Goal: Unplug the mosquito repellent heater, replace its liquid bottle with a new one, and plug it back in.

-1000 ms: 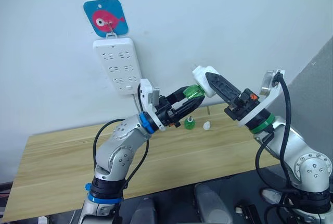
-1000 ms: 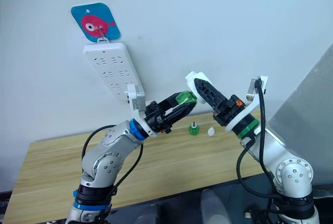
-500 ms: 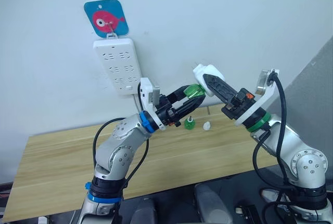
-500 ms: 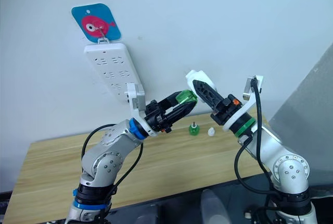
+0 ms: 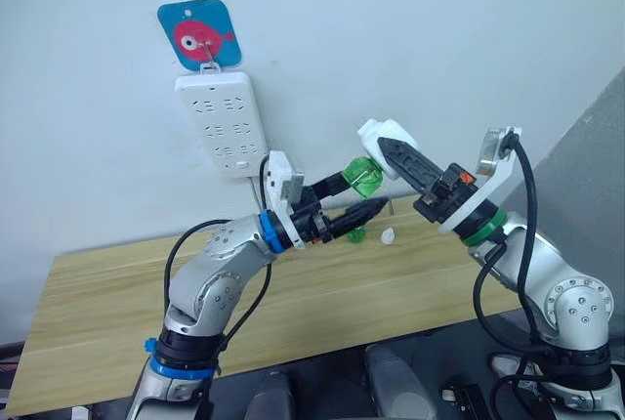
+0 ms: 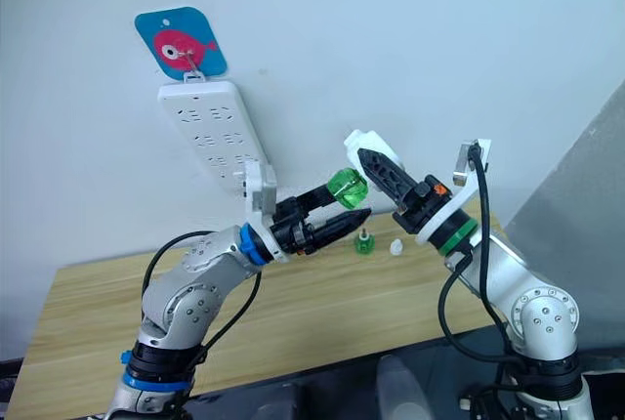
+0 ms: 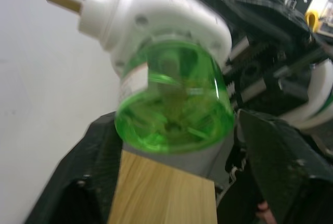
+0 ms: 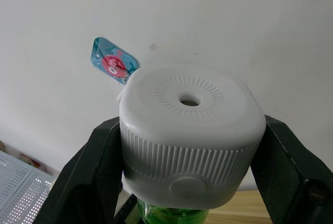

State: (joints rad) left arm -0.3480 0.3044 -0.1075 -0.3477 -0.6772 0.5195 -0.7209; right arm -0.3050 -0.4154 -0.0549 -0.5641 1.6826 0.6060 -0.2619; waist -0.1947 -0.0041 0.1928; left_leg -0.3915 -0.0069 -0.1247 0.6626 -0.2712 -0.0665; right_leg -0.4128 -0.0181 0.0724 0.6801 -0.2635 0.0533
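The mosquito repellent heater (image 5: 384,137), unplugged, is clamped in the right end effector (image 5: 395,151) below-right of the power strip (image 5: 226,121). The left end effector (image 5: 354,195) stands open around its green bottle (image 5: 367,176), probably for unscrewing.

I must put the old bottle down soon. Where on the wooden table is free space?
The light wooden table is bare on the robot's left, up to that end. The back part just right of the middle is taken: a small green bottle and a small white cap stand there, near the wall.
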